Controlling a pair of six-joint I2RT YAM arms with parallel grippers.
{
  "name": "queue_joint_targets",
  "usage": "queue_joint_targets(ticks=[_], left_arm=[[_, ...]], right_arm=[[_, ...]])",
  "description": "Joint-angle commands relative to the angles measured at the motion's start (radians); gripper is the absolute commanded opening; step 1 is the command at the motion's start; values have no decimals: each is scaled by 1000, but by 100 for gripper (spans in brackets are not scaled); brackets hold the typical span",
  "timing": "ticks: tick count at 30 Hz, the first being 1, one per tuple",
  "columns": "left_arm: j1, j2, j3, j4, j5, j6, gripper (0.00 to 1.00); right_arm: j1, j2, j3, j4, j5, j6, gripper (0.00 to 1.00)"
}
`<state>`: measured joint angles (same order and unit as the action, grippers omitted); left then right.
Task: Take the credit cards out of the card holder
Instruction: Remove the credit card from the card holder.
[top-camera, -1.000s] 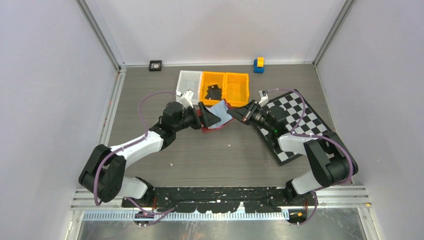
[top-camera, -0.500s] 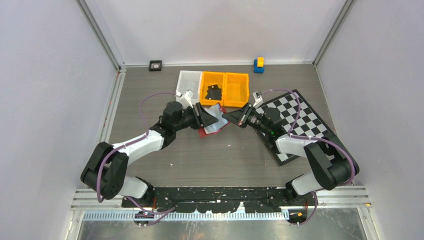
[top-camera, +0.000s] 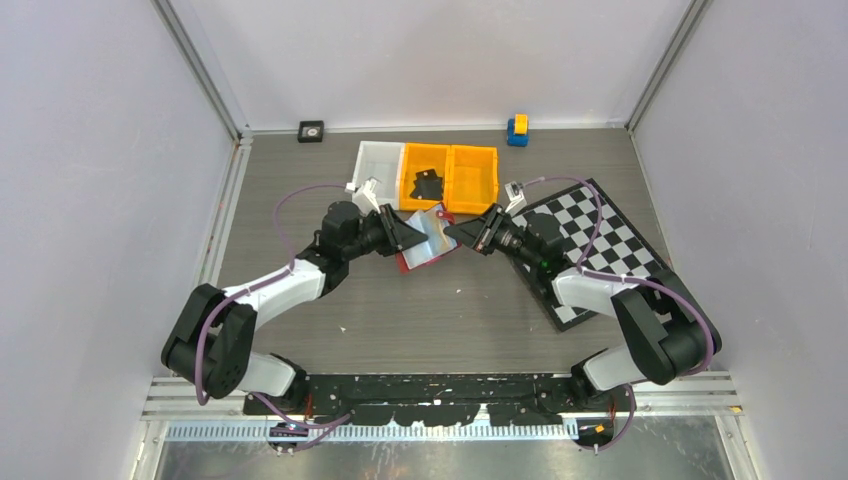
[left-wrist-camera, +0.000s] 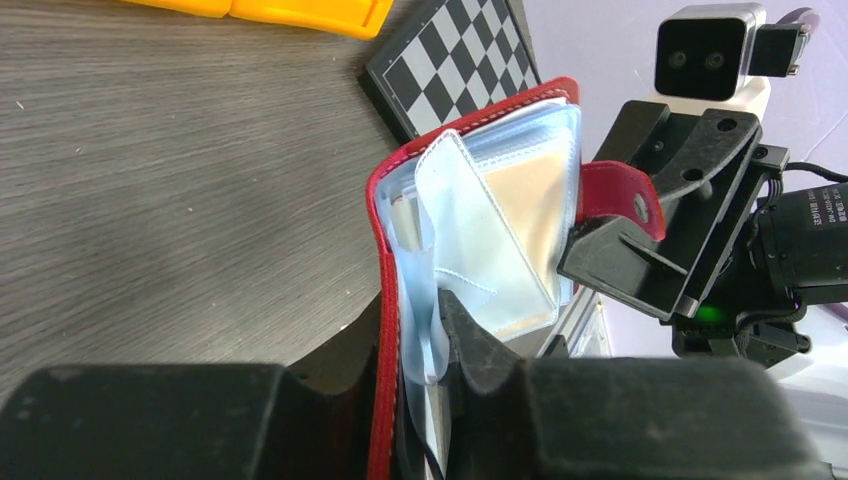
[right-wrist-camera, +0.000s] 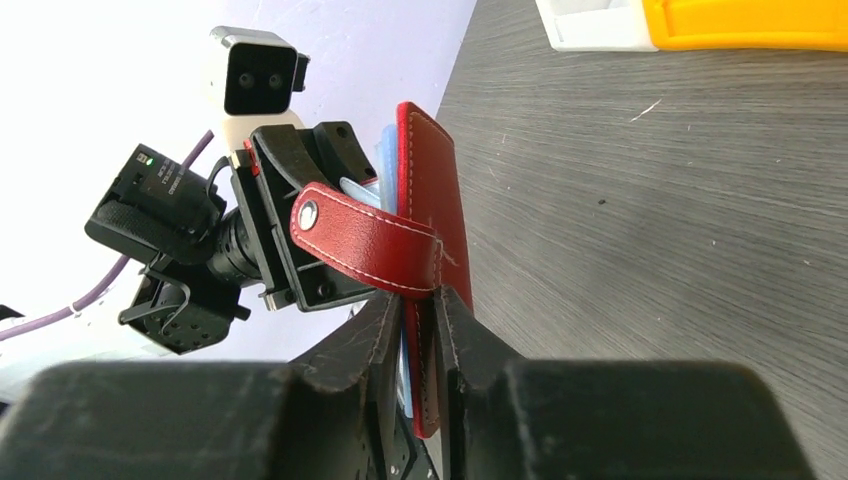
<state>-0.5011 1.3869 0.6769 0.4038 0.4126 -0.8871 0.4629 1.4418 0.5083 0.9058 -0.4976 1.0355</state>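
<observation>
Now the card holder (top-camera: 425, 238) hangs above the tabletop (top-camera: 400, 310), toward the far edge and just in front of the orange bins (top-camera: 450, 178), between both arms. The left gripper (top-camera: 400, 232) is clamped narrow on its red cover and pale sleeves. The right gripper (top-camera: 463, 232) has its fingers close either side of the other cover; whether they press I cannot tell. A tan credit card (left-wrist-camera: 520, 200) sits inside a clear sleeve.
</observation>
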Motion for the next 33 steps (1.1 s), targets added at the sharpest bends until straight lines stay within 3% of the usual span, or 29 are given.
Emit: queue_joint_targets(ticks=[1, 3, 5, 11, 15, 19, 27, 33], left_arm=[[-2, -48, -4, 100, 39, -5, 26], [-2, -52, -9, 118, 48, -10, 33], [-2, -52, -11, 122, 47, -12, 32], [-2, -48, -8, 118, 48, -10, 24], [-2, -53, -8, 99, 36, -4, 16], [-2, -56, -7, 95, 34, -3, 13], [-2, -50, 0, 76, 27, 1, 10], [-2, -60, 1, 52, 15, 11, 9]], right_arm=[[11, -27, 52, -16, -14, -26, 18], [11, -28, 54, -26, -13, -27, 14], [11, -27, 55, -31, -13, -29, 15], [11, -30, 53, -29, -13, -31, 38], [11, -34, 52, -32, -9, -35, 40], [11, -35, 51, -33, -9, -34, 35], [11, -54, 37, -23, 8, -35, 47], [9, -73, 27, -27, 26, -39, 43]])
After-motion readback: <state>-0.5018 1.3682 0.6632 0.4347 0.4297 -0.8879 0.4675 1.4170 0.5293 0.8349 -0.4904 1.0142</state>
